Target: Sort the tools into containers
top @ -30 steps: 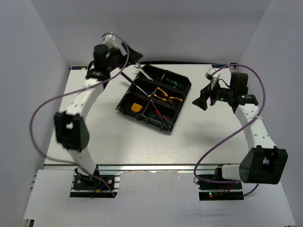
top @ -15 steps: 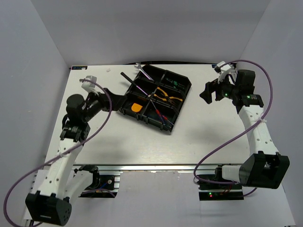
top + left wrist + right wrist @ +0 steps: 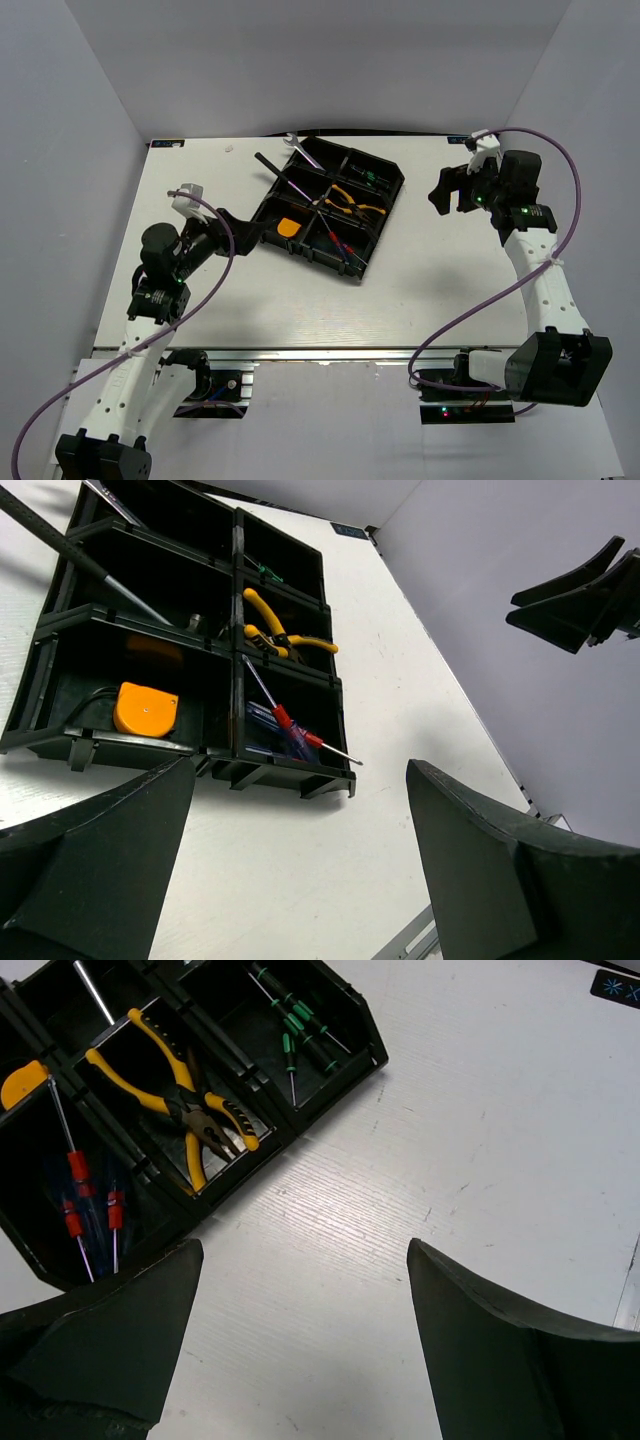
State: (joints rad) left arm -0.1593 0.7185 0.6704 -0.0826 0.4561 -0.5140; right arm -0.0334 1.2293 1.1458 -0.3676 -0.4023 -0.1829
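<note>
Black tray [image 3: 385, 225] holds the tools, a long black-handled tool [image 3: 270, 165] poking over one wall. Left gripper [image 3: 238, 226] and right gripper [image 3: 442, 190] hang open and empty beside it, so any move should skirt that handle.

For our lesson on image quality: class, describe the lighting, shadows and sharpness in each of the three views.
Top external: soft even light, white table bright, shadows faint, tray interior dark. Left wrist: tray sharp, tape measure clear; its own fingers dark, featureless. Right wrist: pliers crisp, soft glare on the table.
</note>
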